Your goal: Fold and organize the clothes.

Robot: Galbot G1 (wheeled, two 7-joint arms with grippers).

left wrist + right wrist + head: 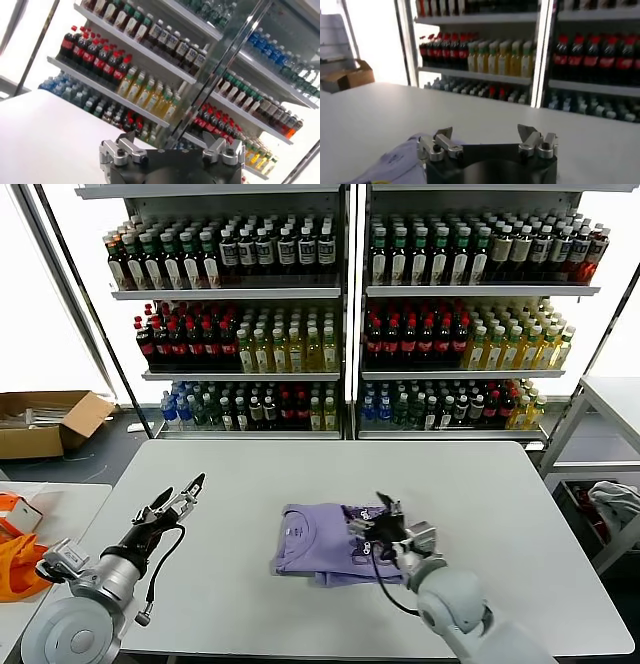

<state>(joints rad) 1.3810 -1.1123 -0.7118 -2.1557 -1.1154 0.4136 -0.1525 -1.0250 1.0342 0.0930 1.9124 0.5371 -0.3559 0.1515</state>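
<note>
You had bright, even light, w/ strong white glare from the windows (45, 304) left & right of the shelves (345, 289); they blew out fully. The table (300, 474) was evenly lit, shadows soft. The right wrist view was blurry; bottles (105, 60) looked smeared. Head view was sharp, verticals splayed at edges.

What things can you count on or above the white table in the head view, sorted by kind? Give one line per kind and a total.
Folded lavender T-shirt: 1
Robot grippers, both with jaws open: 2 (left gripper above bare table, right gripper over the shirt)
Total: 3
</note>
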